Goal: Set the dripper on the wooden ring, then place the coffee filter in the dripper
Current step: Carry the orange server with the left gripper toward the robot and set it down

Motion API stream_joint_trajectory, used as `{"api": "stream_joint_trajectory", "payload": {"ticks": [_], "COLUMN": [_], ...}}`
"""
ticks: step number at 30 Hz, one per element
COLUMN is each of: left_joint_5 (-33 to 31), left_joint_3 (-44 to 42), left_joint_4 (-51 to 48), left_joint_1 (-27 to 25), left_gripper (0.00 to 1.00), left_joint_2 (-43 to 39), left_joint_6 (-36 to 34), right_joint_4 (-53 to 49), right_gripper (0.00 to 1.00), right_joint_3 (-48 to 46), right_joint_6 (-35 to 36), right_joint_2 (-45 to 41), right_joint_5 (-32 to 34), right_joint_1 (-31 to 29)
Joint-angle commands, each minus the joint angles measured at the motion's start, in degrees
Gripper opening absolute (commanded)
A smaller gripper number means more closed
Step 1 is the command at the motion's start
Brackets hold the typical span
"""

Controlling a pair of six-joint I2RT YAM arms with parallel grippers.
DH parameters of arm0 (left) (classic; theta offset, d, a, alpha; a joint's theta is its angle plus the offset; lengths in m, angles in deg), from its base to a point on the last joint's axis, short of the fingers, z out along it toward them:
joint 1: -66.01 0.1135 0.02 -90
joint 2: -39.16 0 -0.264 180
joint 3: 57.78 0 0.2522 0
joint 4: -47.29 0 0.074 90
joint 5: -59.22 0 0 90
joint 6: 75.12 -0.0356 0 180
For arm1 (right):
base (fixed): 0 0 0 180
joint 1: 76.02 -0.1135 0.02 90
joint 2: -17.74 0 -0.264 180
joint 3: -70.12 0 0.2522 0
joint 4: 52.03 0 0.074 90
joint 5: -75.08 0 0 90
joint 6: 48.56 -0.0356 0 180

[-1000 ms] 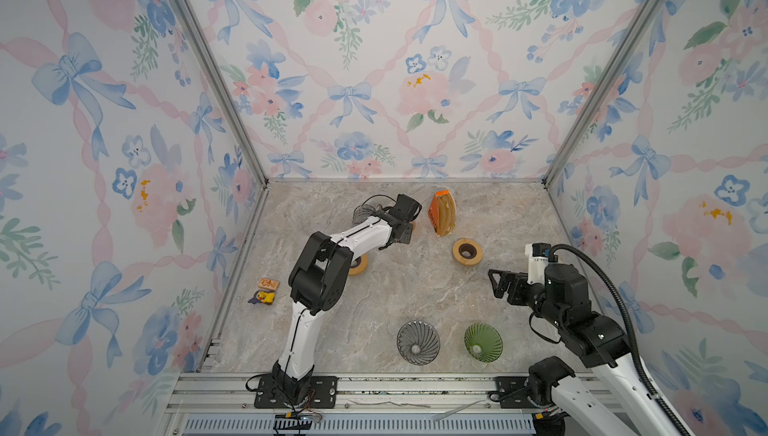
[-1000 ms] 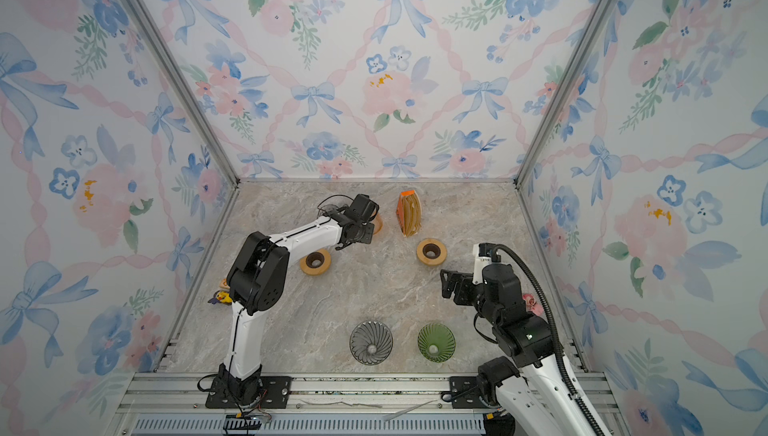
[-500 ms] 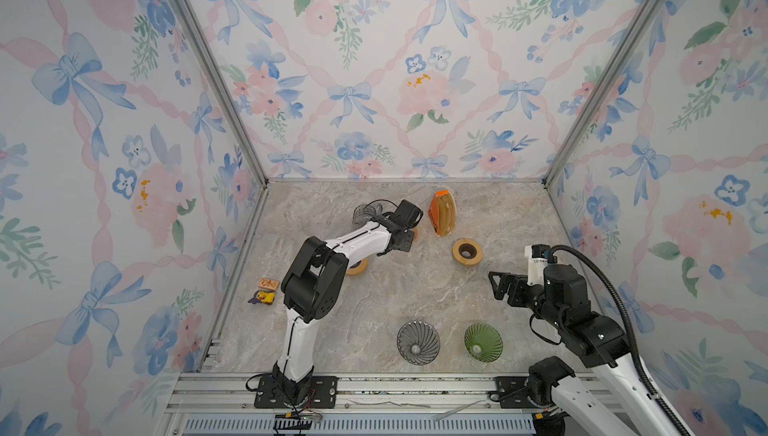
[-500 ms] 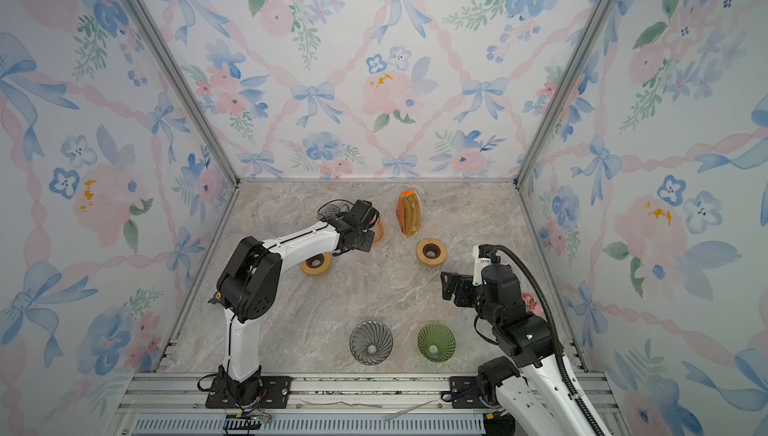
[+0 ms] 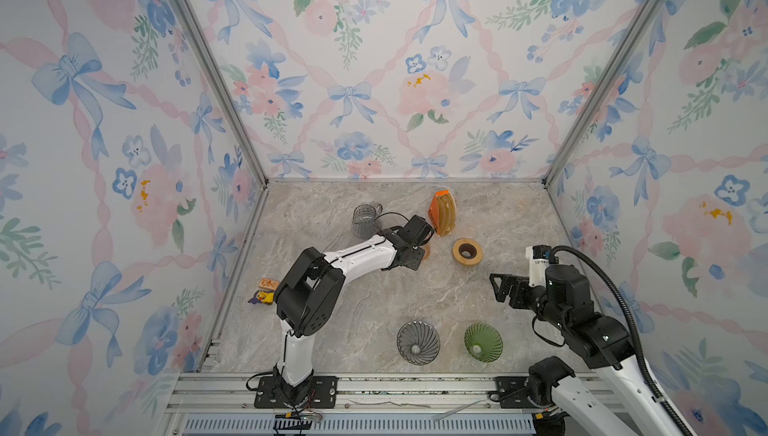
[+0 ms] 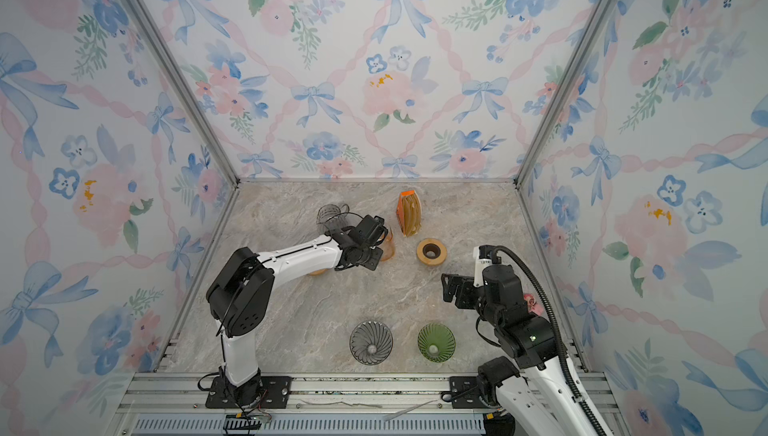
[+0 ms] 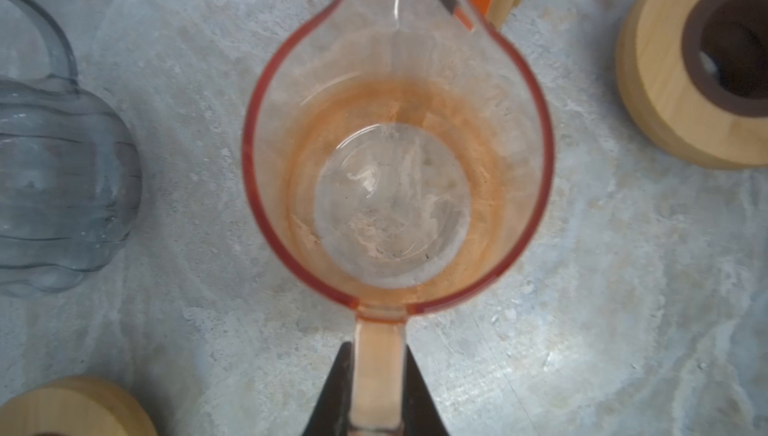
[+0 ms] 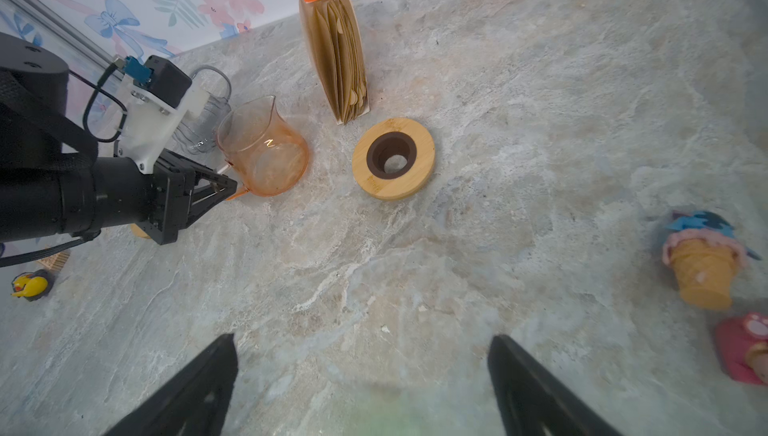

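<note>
The coffee filters, brown papers in an orange pack [image 5: 444, 212] [image 8: 336, 51], stand upright at the back of the table. Two cone drippers sit near the front edge, a grey one [image 5: 418, 342] and a green one [image 5: 483, 341]. My left gripper [image 7: 377, 355] [image 8: 226, 188] is shut on the handle of an orange glass pitcher [image 7: 395, 188] [image 6: 387, 246], just left of the filter pack. Right of centre, my right gripper [image 5: 498, 286] [image 8: 361, 350] hangs open and empty, above and behind the green dripper.
A wooden ring stand [image 5: 467, 251] lies right of the pitcher, and another ring [image 6: 318, 272] shows under the left arm. A grey glass jug [image 5: 365, 215] stands at the back. Small toys lie by the left wall [image 5: 264, 297] and the right wall [image 8: 702, 263].
My left gripper has drawn the orange pitcher a little toward the front and right, away from the grey jug. The right arm has hardly moved.
</note>
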Motion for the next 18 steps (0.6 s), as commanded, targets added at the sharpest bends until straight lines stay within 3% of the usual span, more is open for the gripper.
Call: {"api": "stream_joint_trajectory", "payload": {"ticks": [1,18], "left_joint_5": [0.64,3.94], "left_joint_3": [-1.45,-9.61], "left_joint_4": [0.94,6.89], "left_joint_1": [-1.70,-10.25], "left_gripper": [0.17,0.17], "left_joint_2": [-3.53,-7.97], "left_joint_6": [-1.22,-2.35], "right_joint_4": [-3.26,-9.22], "right_gripper": [0.96,0.96], "right_joint_3": [2.65,5.23], "right_joint_6": [-0.17,-2.81], "right_joint_2": [-0.41,-1.20], "right_joint_5": [-0.26,1.52], "right_joint_1": [-0.85,-2.47]}}
